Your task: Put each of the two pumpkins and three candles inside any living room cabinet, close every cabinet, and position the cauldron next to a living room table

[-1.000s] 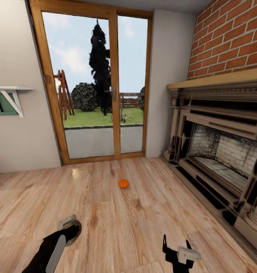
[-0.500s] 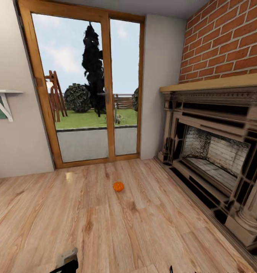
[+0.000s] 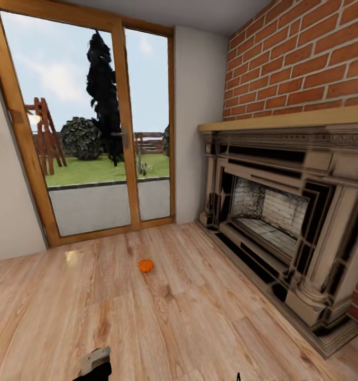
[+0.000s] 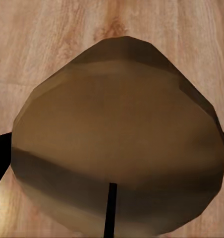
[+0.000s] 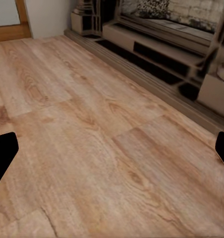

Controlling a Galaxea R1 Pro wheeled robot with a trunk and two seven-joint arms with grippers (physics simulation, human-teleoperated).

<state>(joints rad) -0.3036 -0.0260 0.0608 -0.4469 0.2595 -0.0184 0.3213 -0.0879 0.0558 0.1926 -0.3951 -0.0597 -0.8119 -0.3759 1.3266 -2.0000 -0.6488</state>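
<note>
One small orange pumpkin (image 3: 145, 265) lies on the plank floor in front of the glass doors, well ahead of both arms. A brown candle (image 4: 117, 134) with a dark wick is very close to the left wrist camera, and my left gripper (image 4: 112, 166) is shut on it. The same candle (image 3: 93, 359) pokes up at the head view's lower edge. My right gripper (image 5: 112, 153) is open over bare floor, its black fingertips (image 5: 3, 153) far apart. The cabinet, cauldron, table, the other pumpkin and the other candles are out of view.
A red brick fireplace (image 3: 284, 211) with a stepped hearth runs along the right side. Wood-framed glass doors (image 3: 89, 137) stand ahead at the left. Light plank floor (image 3: 189, 317) stretches between me and the pumpkin.
The camera has swung right, so doors and pumpkin sit further left and more fireplace shows. Both arms have dropped almost out of the head view. The candle stays in the left gripper.
</note>
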